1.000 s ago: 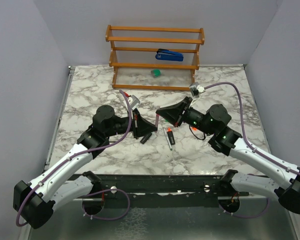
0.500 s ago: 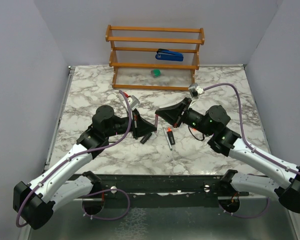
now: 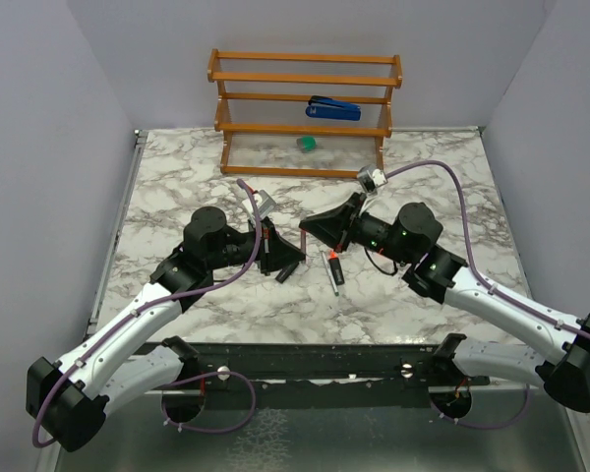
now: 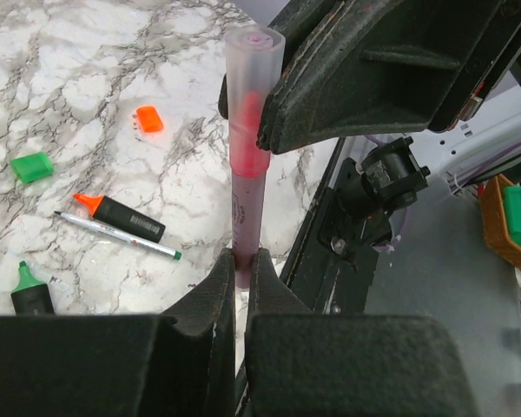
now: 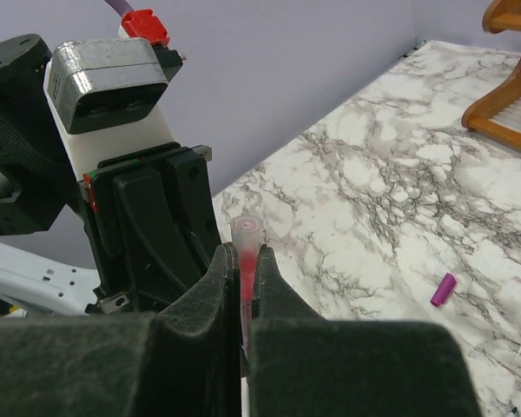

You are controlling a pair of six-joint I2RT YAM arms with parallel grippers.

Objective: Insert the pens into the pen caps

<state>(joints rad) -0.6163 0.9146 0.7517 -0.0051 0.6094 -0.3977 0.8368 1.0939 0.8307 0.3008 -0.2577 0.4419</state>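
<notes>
My left gripper (image 4: 241,261) is shut on the lower barrel of the thin pink pen (image 4: 246,200). A pale pink translucent cap (image 4: 252,61) sits over the pen's tip. My right gripper (image 5: 241,256) is shut on that cap (image 5: 246,230), facing the left gripper (image 3: 278,252) well above the table; it also shows in the top view (image 3: 312,226). On the marble lie the orange-tipped marker (image 4: 122,217), the thin grey pen (image 4: 117,236), the green-tipped marker (image 4: 30,291), an orange cap (image 4: 148,119), a green cap (image 4: 31,166) and a magenta cap (image 5: 444,289).
A wooden rack (image 3: 305,113) stands at the back of the marble table (image 3: 177,177), holding a blue stapler (image 3: 332,108) and a green block (image 3: 307,144). Grey walls close in left and right. A black metal frame runs along the near edge.
My right gripper has moved left toward the left gripper, closing the gap between them. The left gripper has barely moved. The loose pens have not moved.
</notes>
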